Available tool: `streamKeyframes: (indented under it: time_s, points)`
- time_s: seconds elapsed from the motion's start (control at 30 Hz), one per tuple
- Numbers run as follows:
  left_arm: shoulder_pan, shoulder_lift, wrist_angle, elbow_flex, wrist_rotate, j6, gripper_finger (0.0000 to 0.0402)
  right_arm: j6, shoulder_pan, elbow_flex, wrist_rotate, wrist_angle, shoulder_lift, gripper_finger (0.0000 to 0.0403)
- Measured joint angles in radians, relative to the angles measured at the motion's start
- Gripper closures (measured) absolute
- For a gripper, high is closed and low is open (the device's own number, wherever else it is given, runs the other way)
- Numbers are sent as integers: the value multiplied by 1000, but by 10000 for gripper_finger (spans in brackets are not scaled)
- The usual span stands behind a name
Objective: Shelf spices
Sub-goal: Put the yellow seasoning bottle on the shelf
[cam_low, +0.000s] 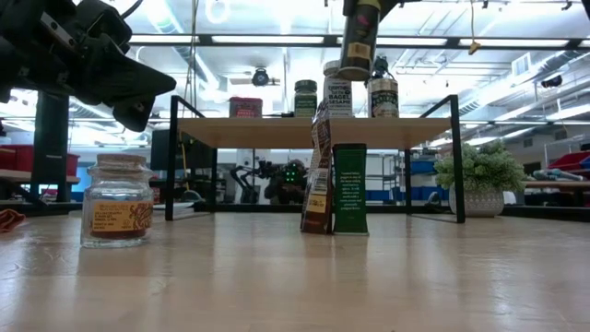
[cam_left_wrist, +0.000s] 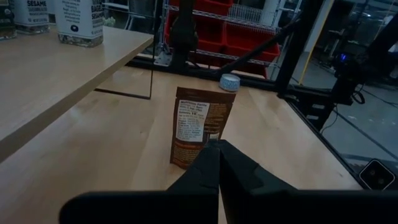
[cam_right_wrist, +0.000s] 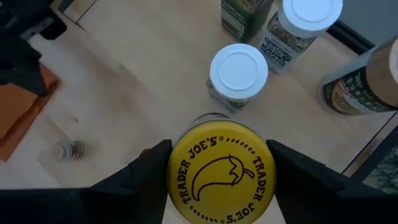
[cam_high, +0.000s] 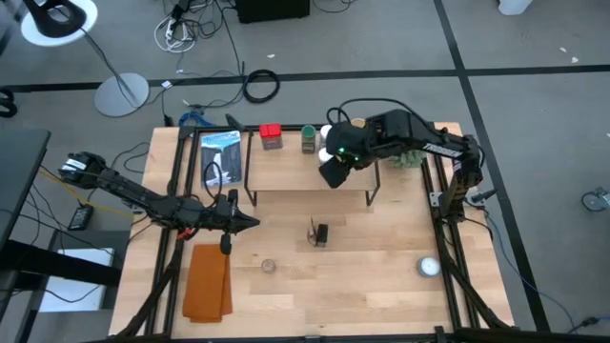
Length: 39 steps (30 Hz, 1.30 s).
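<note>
The right gripper (cam_right_wrist: 217, 171), at the upper centre of the high view, grips a yellow-lidded jar (cam_right_wrist: 221, 169) from both sides and hangs it upright above the shelf (cam_high: 286, 170), likely so it can go down beside the white-lidded jar (cam_right_wrist: 238, 71) without tipping. The left gripper (cam_high: 250, 223) waits closed at centre left, near the brown pouch (cam_left_wrist: 200, 127) and green tin (cam_low: 349, 188) on the table.

Grey floor (cam_high: 400, 48), black cables (cam_high: 259, 86), white lamp base (cam_high: 121, 93); red bins (cam_left_wrist: 249, 34) behind table.
</note>
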Motion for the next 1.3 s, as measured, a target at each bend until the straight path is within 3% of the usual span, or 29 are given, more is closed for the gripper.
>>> streamKeyframes:
  time_s: [0.13,0.3,0.7,0.97,1.3]
  points:
    - [0,0,-2,0,0,-4,396,-23,46,-5,1,2,-6,168]
    - [0,0,-4,0,0,-23,396,-23,122,-77,89,3,-29,168]
    - [0,0,-5,0,0,-23,396,257,217,-536,138,2,-283,166]
    - [0,0,-5,0,0,-22,396,346,102,-580,151,81,-416,166]
    - [0,0,-5,0,-15,9,396,196,-75,-577,31,180,-320,165]
